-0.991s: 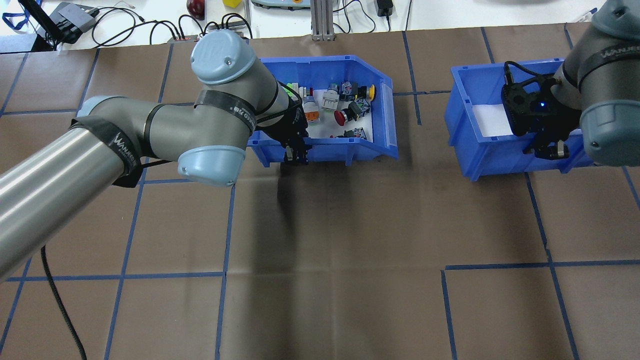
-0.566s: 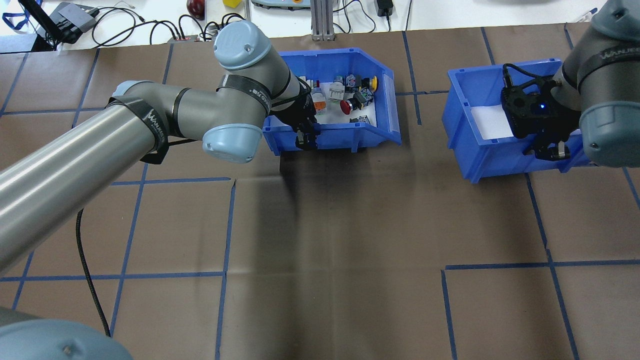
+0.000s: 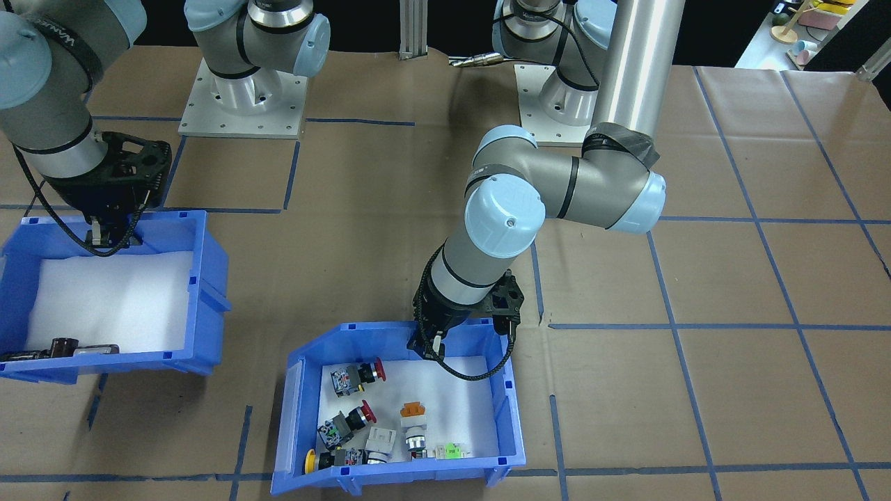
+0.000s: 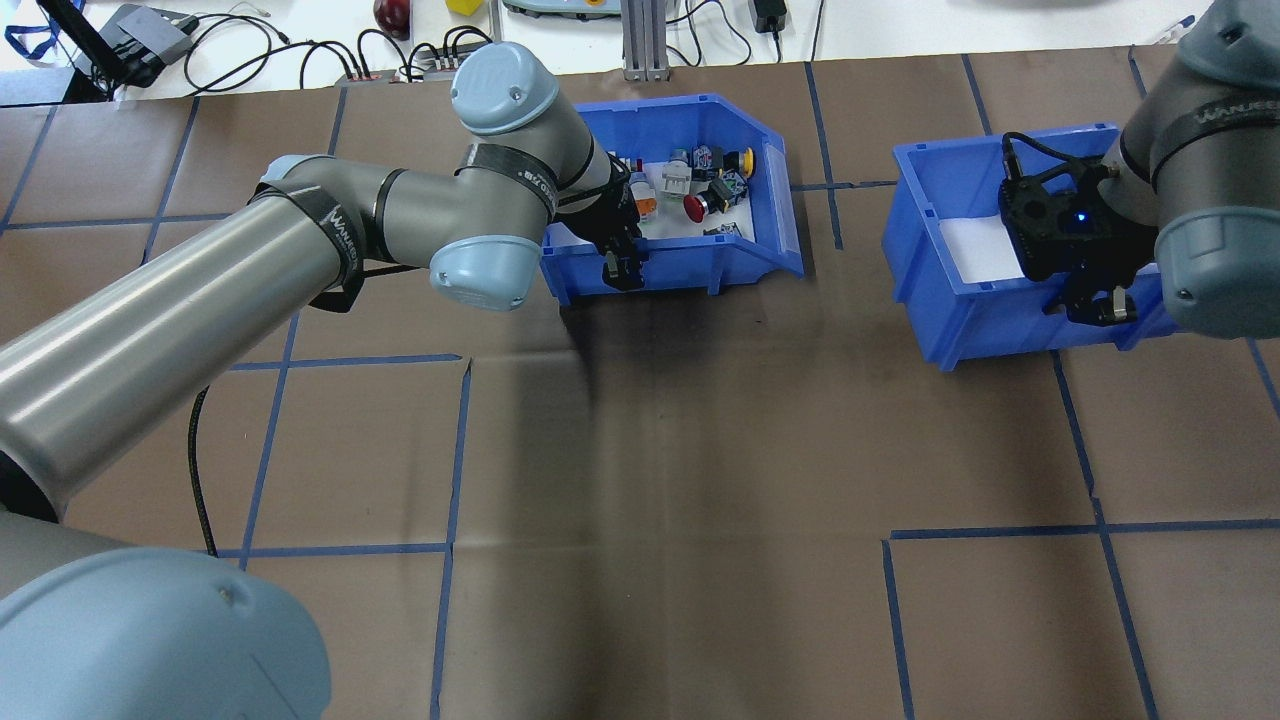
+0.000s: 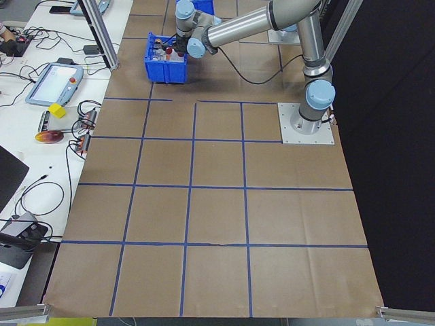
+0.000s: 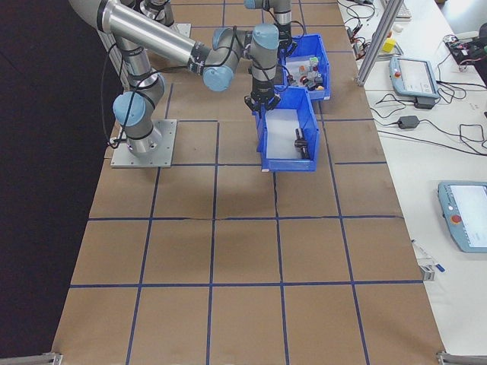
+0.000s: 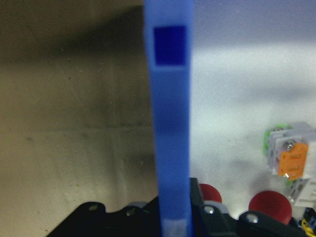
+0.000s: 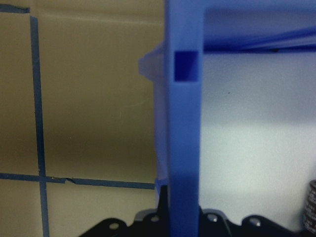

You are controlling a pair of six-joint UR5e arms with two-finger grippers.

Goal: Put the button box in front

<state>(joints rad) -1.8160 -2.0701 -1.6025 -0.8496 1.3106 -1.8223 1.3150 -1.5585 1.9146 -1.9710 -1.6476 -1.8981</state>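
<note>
Since the left gripper (image 4: 622,268) is already pinching the near wall of the button box (image 4: 760,255), the bin sits right under it at the table's far edge, long axis running sideways. Right gripper (image 4: 1095,300) clamps the other blue bin (image 4: 925,290), well apart. Nothing blocks the brown table (image 4: 700,450) nearby.

Button box (image 4: 760,255): blue plastic bin, white foam floor, holding push-button switches (image 3: 362,417) (red, yellow, orange, green caps), far side of table, near wall clamped.
</note>
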